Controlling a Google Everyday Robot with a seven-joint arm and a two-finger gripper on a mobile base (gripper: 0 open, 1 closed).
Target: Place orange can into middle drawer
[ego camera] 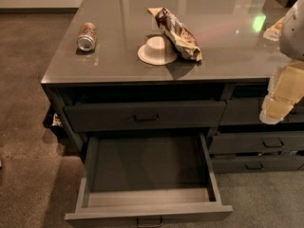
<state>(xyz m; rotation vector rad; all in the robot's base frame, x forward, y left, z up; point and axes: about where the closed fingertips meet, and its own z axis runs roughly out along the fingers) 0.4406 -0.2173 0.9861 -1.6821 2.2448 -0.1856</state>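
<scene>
Everything is placed against the dark grey counter top (pixel 223 42). Near its left edge the orange can (pixel 87 36) lies on its side, one silver end facing the camera, well apart from the other things and outside any drawer.

Toward the middle of the counter top sits a white bowl (pixel 156 50), apparently rim down, so its hollow is hidden. A brown crinkled snack bag (pixel 176 32) lies across the bowl's far right side, touching it, and runs back toward the counter's far edge.

Under the counter top's front edge, the top drawer (pixel 109 116) shows its flat front and small bar handle. Below it the middle drawer (pixel 211 175) is pulled far out toward the camera; only its grey floor and paler inner walls show inside.

Right of these, still under the counter top, are two more drawer fronts (pixel 237 143) with the same handle, one above the other.

At the counter top's right front corner the pale cream gripper (pixel 270 112) hangs higher than the counter top, well apart from the can. It is open.
</scene>
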